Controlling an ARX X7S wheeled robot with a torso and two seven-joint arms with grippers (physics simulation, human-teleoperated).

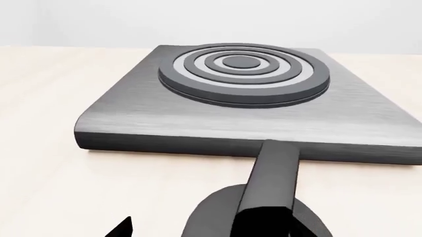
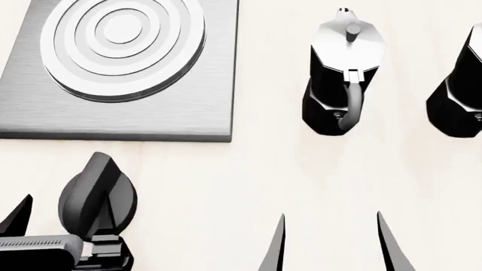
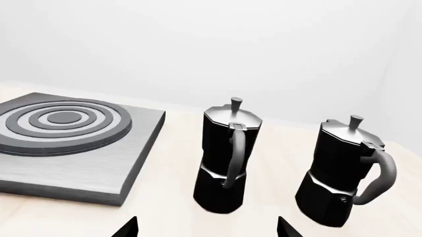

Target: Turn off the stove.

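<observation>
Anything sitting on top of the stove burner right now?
No. The burner on the stove is bare in all three views; both moka pots stand beside it on the table. No view shows under the slab.

The stove (image 2: 128, 121) is a flat square slab of brushed grey metal with sharp corners, lying level on the pale tabletop (image 2: 249, 180). Its round burner (image 2: 121, 45) is raised slightly above the slab and shows concentric rings, alternating dark and light grey, around a small central disc. In the left wrist view the slab (image 1: 197, 118) shows a darker side wall, the burner (image 1: 244, 74) sitting toward its far half.

The knob (image 2: 98, 197) is separate from the slab, just beside its near edge on the tabletop. It is round and black with 1 raised ridge across the top; that ridge (image 1: 274, 177) points toward the slab's near edge.
</observation>
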